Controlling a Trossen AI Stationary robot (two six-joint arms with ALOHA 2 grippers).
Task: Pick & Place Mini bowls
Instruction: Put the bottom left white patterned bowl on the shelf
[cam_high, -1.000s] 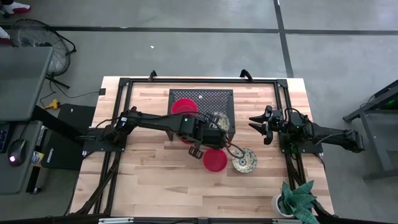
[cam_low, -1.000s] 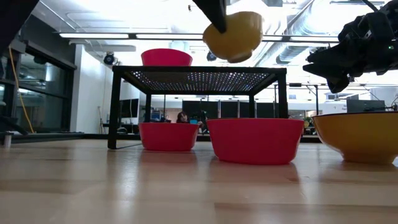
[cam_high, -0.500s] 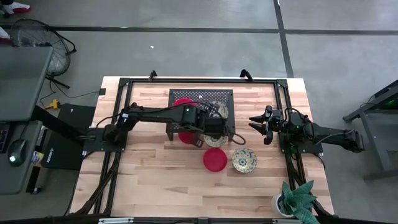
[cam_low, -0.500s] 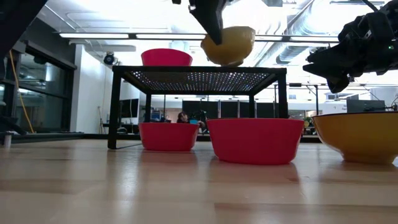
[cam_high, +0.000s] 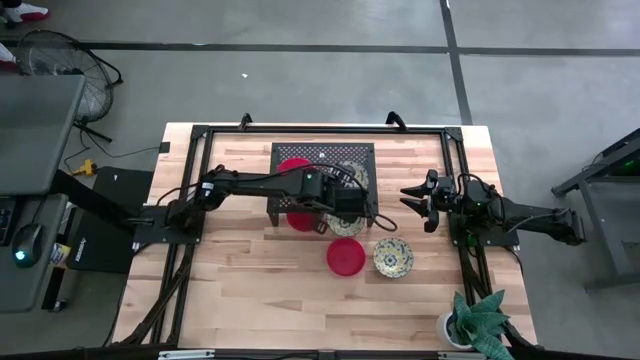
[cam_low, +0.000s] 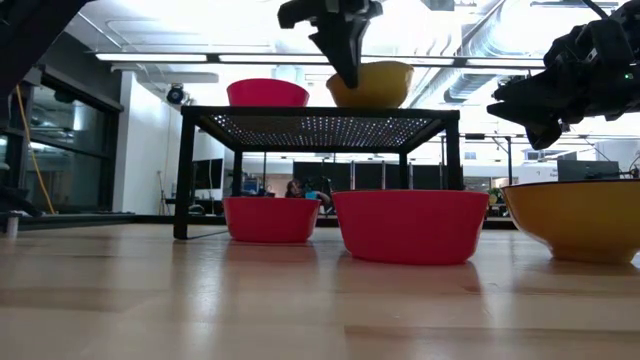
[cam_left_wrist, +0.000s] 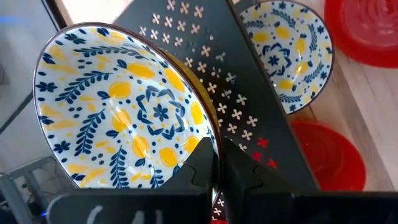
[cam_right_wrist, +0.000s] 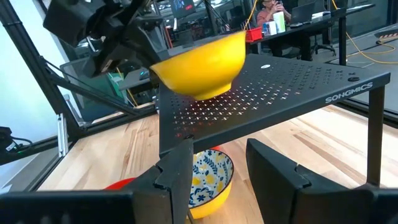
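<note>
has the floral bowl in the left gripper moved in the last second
Yes. In the low view the floral bowl, pinched by the left gripper, has come down and levelled out onto the black perforated shelf, near the red bowl.

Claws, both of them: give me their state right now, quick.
Left claw: shut on the rim of a floral bowl, over the black rack.
Right claw: open, holding nothing, at the table's right side.

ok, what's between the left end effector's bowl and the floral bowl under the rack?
The rack's black perforated top: held bowl above it, floral bowl beneath. Right wrist view shows it.
</note>
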